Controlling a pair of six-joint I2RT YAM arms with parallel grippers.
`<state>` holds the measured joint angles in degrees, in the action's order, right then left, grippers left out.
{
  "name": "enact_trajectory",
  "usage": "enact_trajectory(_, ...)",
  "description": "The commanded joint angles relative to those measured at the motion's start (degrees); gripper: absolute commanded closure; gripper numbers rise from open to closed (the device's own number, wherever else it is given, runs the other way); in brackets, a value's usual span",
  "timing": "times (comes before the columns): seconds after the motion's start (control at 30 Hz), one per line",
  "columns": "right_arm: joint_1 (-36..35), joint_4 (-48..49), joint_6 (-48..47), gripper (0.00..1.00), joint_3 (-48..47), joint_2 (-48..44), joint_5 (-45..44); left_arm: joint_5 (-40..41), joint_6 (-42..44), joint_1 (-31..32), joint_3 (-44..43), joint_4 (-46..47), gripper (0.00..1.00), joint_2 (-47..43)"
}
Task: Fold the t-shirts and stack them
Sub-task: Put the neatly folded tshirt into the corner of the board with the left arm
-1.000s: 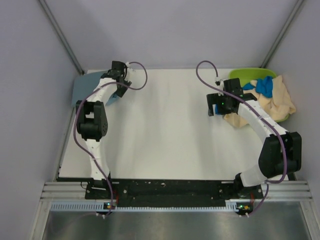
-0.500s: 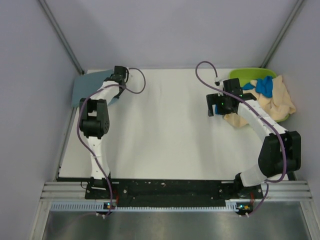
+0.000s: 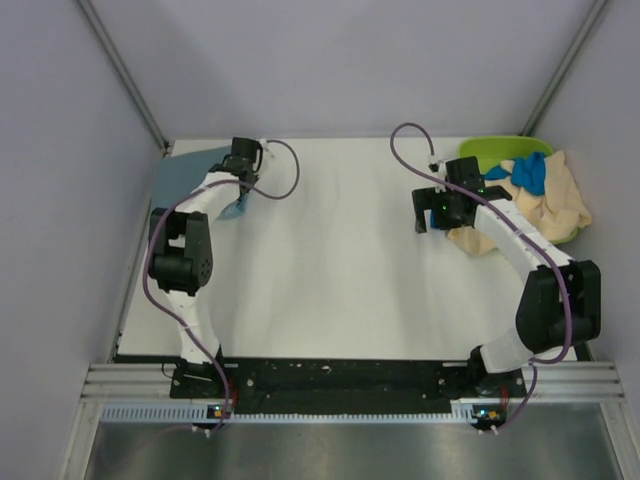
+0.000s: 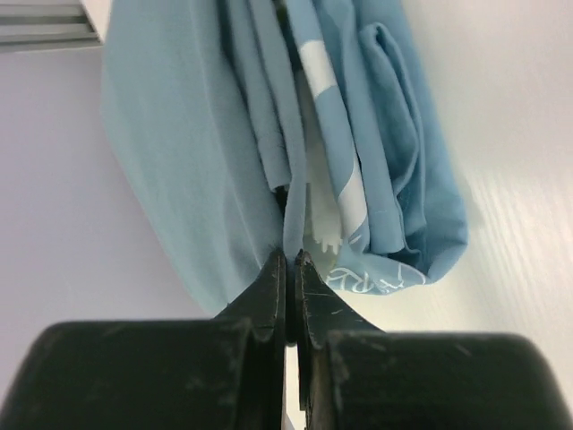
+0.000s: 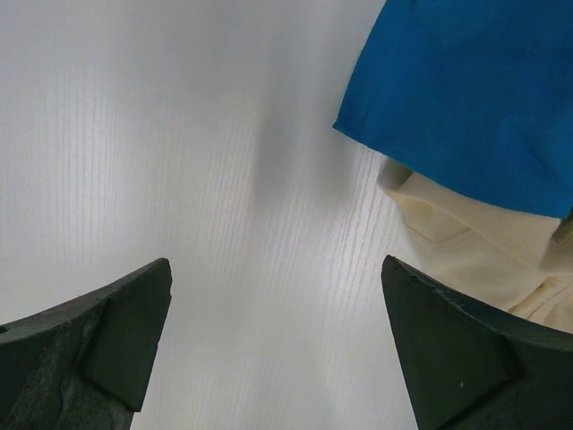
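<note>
My left gripper (image 3: 239, 170) is at the table's far left, and in the left wrist view its jaws (image 4: 291, 257) are shut on a thin fold of the teal t-shirt (image 4: 394, 179) with white letters. That bunched shirt (image 3: 235, 206) lies at the table's left edge. My right gripper (image 3: 430, 212) hovers open over bare table (image 5: 277, 331), holding nothing. Just to its right lie the bright blue t-shirt (image 5: 466, 98) and the cream-beige t-shirt (image 5: 466, 251), heaped together (image 3: 560, 205).
A lime-green tub (image 3: 495, 150) stands at the far right corner under the heap of shirts. The white table (image 3: 340, 250) is walled in on three sides. Purple cables loop above both wrists.
The left gripper has shut on the fold of the teal shirt and shifted slightly, drawing the cloth with it. The right arm has not moved.
</note>
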<state>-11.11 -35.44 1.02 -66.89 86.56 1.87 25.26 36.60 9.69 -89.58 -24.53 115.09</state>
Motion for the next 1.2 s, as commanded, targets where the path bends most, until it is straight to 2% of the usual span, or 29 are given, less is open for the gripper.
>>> enact_trajectory(0.0,0.5,0.7,-0.7,0.01,-1.9,0.4,1.0,-5.8,3.6,2.0,5.6,1.4,0.99,-3.0)
enact_trajectory(0.1,0.6,0.7,-0.7,0.01,-1.8,0.5,1.1,-10.8,4.3,2.3,6.6,-3.1,0.8,-0.6)
enact_trajectory(0.2,0.6,0.7,-0.7,0.01,-1.6,0.5,1.1,-14.9,3.2,2.3,3.9,-9.6,0.72,2.2)
enact_trajectory(0.33,0.6,0.7,-0.7,0.01,-1.6,0.6,1.1,-25.0,3.5,2.3,2.1,-17.1,0.57,1.0)
enact_trajectory(0.4,0.6,0.7,-0.7,0.01,-1.5,0.6,1.1,-31.6,4.4,2.3,1.6,-20.2,0.52,-0.7)
enact_trajectory(0.5,0.6,0.7,-0.7,0.01,-1.5,0.6,0.9,-37.0,6.0,2.5,0.6,-25.1,0.52,-2.6)
enact_trajectory(0.6,0.5,0.7,-0.7,0.01,-1.7,0.4,0.9,-40.5,7.3,3.2,-0.2,-29.9,0.55,-4.0)
enact_trajectory(0.7,0.5,0.8,-0.8,0.01,-1.7,0.3,0.9,-39.7,6.6,4.5,0.9,-30.7,0.62,-5.9)
enact_trajectory(0.77,0.5,0.9,-0.7,0.01,-1.8,-0.1,1.0,-35.4,4.5,4.8,2.6,-28.0,0.71,-6.7)
enact_trajectory(0.87,0.5,0.8,-0.7,0.01,-2.0,-0.4,1.3,-23.3,1.4,4.5,4.7,-24.1,0.9,-4.4)
enact_trajectory(0.9,0.6,0.8,-0.7,0.01,-2.1,-0.4,1.3,-20.6,0.5,4.3,4.4,-23.9,0.94,-3.0)
enact_trajectory(1.17,0.5,0.9,-0.7,0.01,-1.7,-1.7,0.6,-7.3,-1.0,-0.5,2.7,-16.3,1.0,6.1)
